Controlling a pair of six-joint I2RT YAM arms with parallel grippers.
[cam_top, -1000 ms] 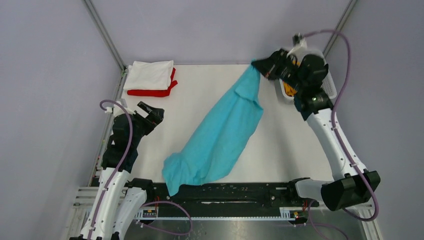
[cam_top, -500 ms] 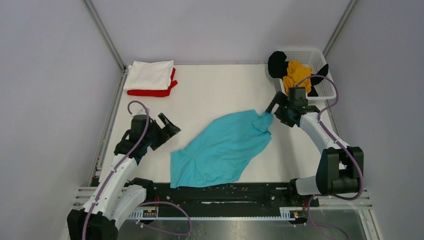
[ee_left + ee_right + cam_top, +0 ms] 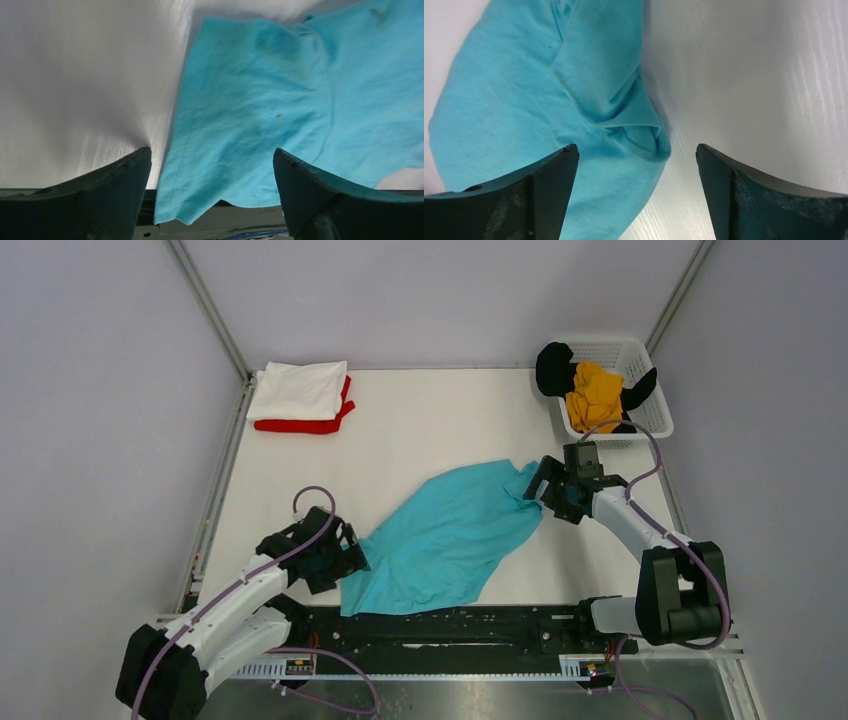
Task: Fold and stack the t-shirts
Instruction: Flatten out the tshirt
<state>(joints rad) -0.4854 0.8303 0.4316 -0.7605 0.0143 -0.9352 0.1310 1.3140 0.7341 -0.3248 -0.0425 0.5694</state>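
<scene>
Lowered within the last few seconds, the turquoise shirt no longer hangs from the right arm near the basket. It now lies crumpled diagonally on the desk, with its near corner over the front edge. Right jaws have let go and stand open over the bunched far end. Left jaws, brought in from the left, stand open astride the near-left corner.

Judgement: laying-out is done and flattening is due next.

Cloth is thin matte knit with a stitched hem and soft creases. White shirt lies folded over red shirt at the far left. Mustard shirt and black shirt sit heaped in the mesh basket.
</scene>
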